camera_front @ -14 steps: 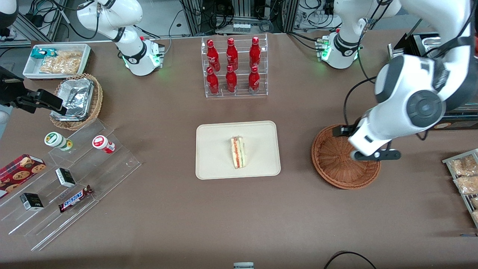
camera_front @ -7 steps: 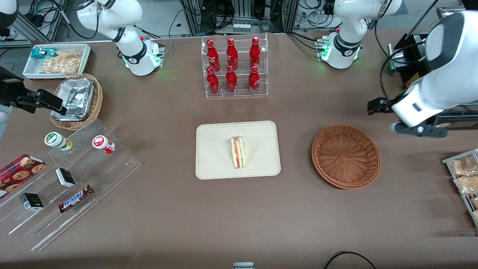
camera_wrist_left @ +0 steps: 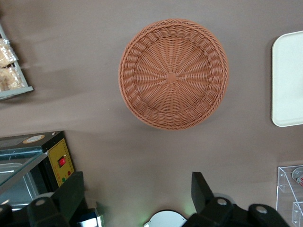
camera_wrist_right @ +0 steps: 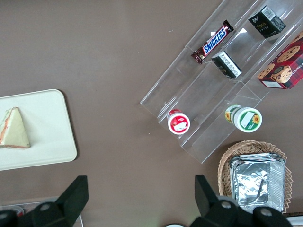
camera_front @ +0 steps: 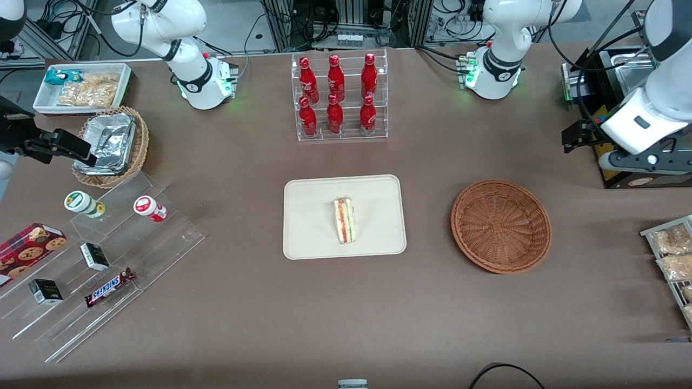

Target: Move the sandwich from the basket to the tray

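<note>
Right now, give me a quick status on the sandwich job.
Gripper open, empty, high above table near the basket. Sandwich lying on the tray. Basket empty. Nothing in the way.

Brown table (camera_front: 248, 324); cable clutter, metal frames (camera_front: 346, 21) along its edge

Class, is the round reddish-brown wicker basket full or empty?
Empty: the round reddish-brown wicker basket shows only bare weave. The open gripper hangs above, toward the working arm's end.

There are six red bottles (camera_front: 335, 94), two wicker baskets (camera_front: 501, 226), one cream tray (camera_front: 313, 216), one sandwich (camera_front: 344, 220), and two small black boxes (camera_front: 94, 256).
</note>
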